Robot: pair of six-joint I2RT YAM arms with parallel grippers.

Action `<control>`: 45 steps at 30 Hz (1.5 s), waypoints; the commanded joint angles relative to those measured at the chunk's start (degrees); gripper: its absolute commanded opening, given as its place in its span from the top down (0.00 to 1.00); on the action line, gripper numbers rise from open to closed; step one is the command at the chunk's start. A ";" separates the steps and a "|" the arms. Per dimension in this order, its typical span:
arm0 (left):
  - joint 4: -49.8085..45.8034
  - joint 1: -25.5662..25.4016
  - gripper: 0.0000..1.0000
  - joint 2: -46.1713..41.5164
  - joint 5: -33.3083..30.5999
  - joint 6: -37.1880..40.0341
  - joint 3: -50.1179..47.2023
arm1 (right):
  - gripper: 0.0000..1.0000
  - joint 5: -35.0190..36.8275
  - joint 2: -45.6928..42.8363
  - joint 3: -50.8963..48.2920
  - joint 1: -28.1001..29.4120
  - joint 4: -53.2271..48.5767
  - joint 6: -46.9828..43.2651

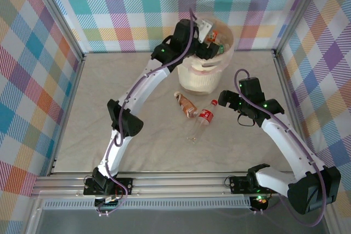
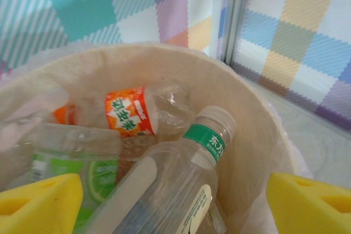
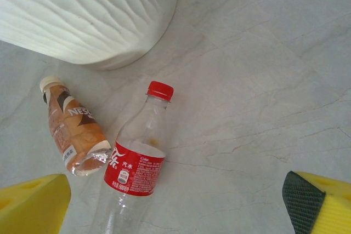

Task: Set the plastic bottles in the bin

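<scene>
right gripper point(image 3: 176, 198) jaws wide apart, empty, above table point(image 3: 263, 80). red-label bottle point(image 3: 137, 163) lies just ahead, long axis and cap toward bin point(image 3: 82, 15); brown-label bottle point(image 3: 74, 135) touching beside it. right arm point(image 1: 285, 141) nearer. left gripper point(image 2: 175, 190) spread, over bin.

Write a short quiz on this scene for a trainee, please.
1. True or false: the left hand hangs over the bin.
2. How many bottles lie on the table? A one, B two, C four.
3. Fill in: the red-label bottle has a ___ cap.
Key: 1 true; 2 B, the brown bottle and the red-label bottle; 3 red.
</scene>
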 commanded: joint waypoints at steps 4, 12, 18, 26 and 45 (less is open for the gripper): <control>-5.12 0.42 0.06 -10.52 -7.87 -10.67 1.29 | 0.00 -0.44 -0.56 0.84 0.22 0.06 0.19; 4.77 0.39 0.03 -28.97 -13.50 -19.15 -28.50 | 0.00 -0.70 -1.00 0.20 0.20 0.21 0.09; 17.27 0.40 0.01 -45.05 -18.53 -26.02 -54.44 | 0.00 -0.64 -0.65 -0.03 0.22 0.27 0.68; 17.36 0.40 0.02 -54.41 -26.13 -42.47 -77.29 | 0.00 -0.71 1.48 0.62 0.15 -0.32 1.57; 25.55 0.38 0.00 -38.22 -11.30 -64.87 -90.50 | 0.00 -0.55 6.17 0.64 0.14 -0.85 3.17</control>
